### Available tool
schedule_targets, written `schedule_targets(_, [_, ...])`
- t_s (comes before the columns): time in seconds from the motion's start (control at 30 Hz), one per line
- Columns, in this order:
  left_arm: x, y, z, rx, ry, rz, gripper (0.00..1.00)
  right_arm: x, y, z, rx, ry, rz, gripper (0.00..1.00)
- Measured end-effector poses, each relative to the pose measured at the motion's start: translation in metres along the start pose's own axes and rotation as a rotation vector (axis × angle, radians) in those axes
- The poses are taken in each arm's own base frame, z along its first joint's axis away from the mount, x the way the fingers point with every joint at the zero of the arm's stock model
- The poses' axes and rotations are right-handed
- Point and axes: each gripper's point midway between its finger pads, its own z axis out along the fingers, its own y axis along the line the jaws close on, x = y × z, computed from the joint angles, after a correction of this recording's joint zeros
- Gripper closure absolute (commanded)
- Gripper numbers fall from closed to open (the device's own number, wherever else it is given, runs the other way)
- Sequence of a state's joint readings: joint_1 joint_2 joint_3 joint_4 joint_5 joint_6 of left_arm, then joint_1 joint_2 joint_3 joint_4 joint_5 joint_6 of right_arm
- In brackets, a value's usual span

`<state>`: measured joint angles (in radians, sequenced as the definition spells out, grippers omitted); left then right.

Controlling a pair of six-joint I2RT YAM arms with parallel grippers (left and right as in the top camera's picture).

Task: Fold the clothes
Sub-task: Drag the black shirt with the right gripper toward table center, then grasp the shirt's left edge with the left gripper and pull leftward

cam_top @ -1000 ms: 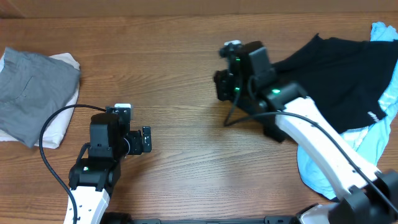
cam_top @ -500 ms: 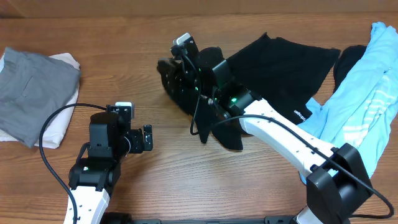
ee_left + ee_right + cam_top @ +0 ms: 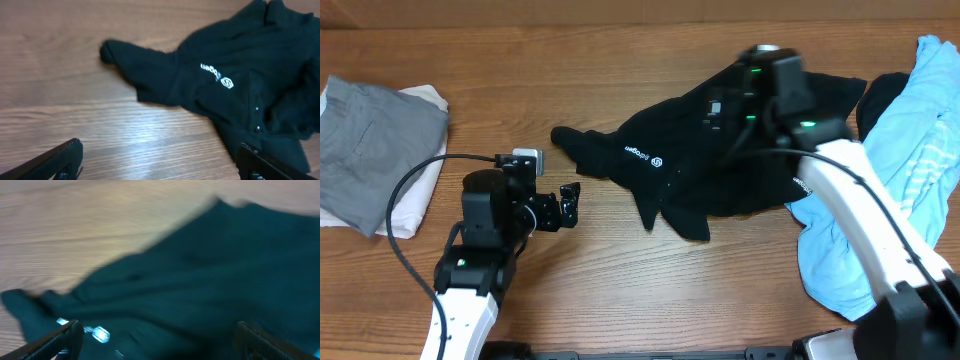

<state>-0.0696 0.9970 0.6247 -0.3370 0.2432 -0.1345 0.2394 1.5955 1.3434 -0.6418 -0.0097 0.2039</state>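
The black shirt [image 3: 720, 165] lies crumpled across the middle of the table, one sleeve [image 3: 575, 145] pointing left and its white logo [image 3: 642, 155] facing up. The light blue striped shirt [image 3: 895, 160] is heaped at the right edge. My right gripper [image 3: 720, 103] hovers open over the black shirt's far side, blurred. In the right wrist view its open gripper [image 3: 160, 345] has dark cloth [image 3: 200, 275] below and holds nothing. My left gripper [image 3: 570, 205] stands open just left of the shirt. The left wrist view shows the open left gripper [image 3: 160, 167] over bare wood, with the shirt [image 3: 235, 105] ahead.
A folded grey garment [image 3: 370, 150] rests on a cream cloth [image 3: 420, 205] at the far left. A black cable [image 3: 405, 205] loops beside the left arm. Bare wooden table [image 3: 570, 290] runs along the front.
The right gripper dragged the black shirt leftward to the table's middle, opened and let it go, then drew back to the right. The left gripper edged right, toward the shirt.
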Motion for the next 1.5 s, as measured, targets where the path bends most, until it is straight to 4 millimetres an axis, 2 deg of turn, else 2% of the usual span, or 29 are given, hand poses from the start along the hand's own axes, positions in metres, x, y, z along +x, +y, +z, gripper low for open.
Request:
schedule_targets(0.07, [0.014,-0.004,0.016,0.044,0.072,-0.073,0.06,0.005,-0.032,-0.018,0.07,0.029,0.064,0.0])
schedule_targets(0.13, [0.024,-0.008,0.03,0.086,0.126,-0.13,0.13,0.02,-0.049,-0.023,0.112,0.096,0.096,0.0])
schedule_targets(0.17, [0.027,-0.01,0.036,0.105,0.146,-0.155,0.13,0.026,-0.054,-0.024,0.125,0.121,0.106,0.0])
schedule_targets(0.27, [0.041,-0.02,0.059,0.171,0.214,-0.235,0.15,0.031,-0.063,-0.026,0.146,0.144,0.128,0.0])
schedule_targets(0.43, [0.06,-0.056,0.095,0.3,0.3,-0.34,0.16,0.035,-0.065,-0.026,0.152,0.159,0.135,0.0])
schedule_targets(0.6, [0.082,-0.096,0.118,0.383,0.381,-0.424,0.16,0.037,-0.066,-0.027,0.154,0.169,0.136,0.0])
schedule_targets(0.63, [0.087,-0.103,0.121,0.392,0.4,-0.442,0.19,0.038,-0.066,-0.027,0.156,0.173,0.136,0.0])
schedule_targets(0.67, [0.091,-0.108,0.124,0.398,0.414,-0.465,0.27,0.039,-0.066,-0.027,0.156,0.174,0.136,0.0])
schedule_targets(0.7, [0.094,-0.114,0.127,0.406,0.422,-0.482,0.4,0.038,-0.066,-0.027,0.156,0.173,0.137,0.0])
schedule_targets(0.73, [0.094,-0.119,0.129,0.417,0.42,-0.491,0.57,0.039,-0.066,-0.027,0.156,0.174,0.136,0.0])
schedule_targets(0.77, [0.096,-0.123,0.131,0.418,0.426,-0.504,0.81,0.039,-0.066,-0.027,0.157,0.175,0.136,0.0])
schedule_targets(0.8, [0.099,-0.125,0.133,0.416,0.437,-0.517,0.94,0.039,-0.066,-0.027,0.156,0.175,0.136,0.0])
schedule_targets(0.97, [0.114,-0.124,0.133,0.389,0.499,-0.562,0.96,0.041,-0.066,-0.028,0.158,0.183,0.136,0.0])
schedule_targets(1.1, [0.121,-0.099,0.124,0.327,0.559,-0.622,0.96,0.049,-0.068,-0.03,0.167,0.218,0.139,0.0])
schedule_targets(1.23, [0.1,-0.046,0.101,0.223,0.517,-0.671,0.96,0.061,-0.071,-0.033,0.181,0.269,0.145,0.0])
schedule_targets(1.3, [0.078,-0.007,0.087,0.147,0.434,-0.677,0.96,0.065,-0.073,-0.035,0.187,0.285,0.148,0.0])
schedule_targets(1.37, [0.044,0.031,0.077,0.074,0.313,-0.651,0.96,0.066,-0.073,-0.035,0.187,0.286,0.148,0.0])
schedule_targets(1.43, [0.001,0.065,0.068,0.008,0.177,-0.599,0.96,0.066,-0.072,-0.035,0.186,0.288,0.149,0.0])
schedule_targets(1.47, [-0.013,0.074,0.065,-0.017,0.136,-0.58,0.96,0.066,-0.072,-0.035,0.185,0.288,0.149,0.0])
schedule_targets(1.5, [-0.039,0.091,0.058,-0.058,0.07,-0.554,0.91,0.066,-0.072,-0.035,0.183,0.289,0.149,0.0])
